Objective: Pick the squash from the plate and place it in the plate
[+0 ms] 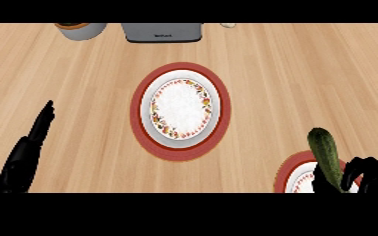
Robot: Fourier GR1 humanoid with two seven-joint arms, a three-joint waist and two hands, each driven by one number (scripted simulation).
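a: what's closest?
b: right hand (357, 174) curled round the squash (325, 155), over the near plate (289, 174). left hand (26, 152) rests with fingers straight.
a: further on?
b: center plate (181, 145) on the table (81, 80), then a toaster (162, 32).

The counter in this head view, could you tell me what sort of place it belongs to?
Most likely a kitchen: a wooden counter carries two red-rimmed plates, a green squash over the nearer one, and what looks like a grey toaster at the far edge.
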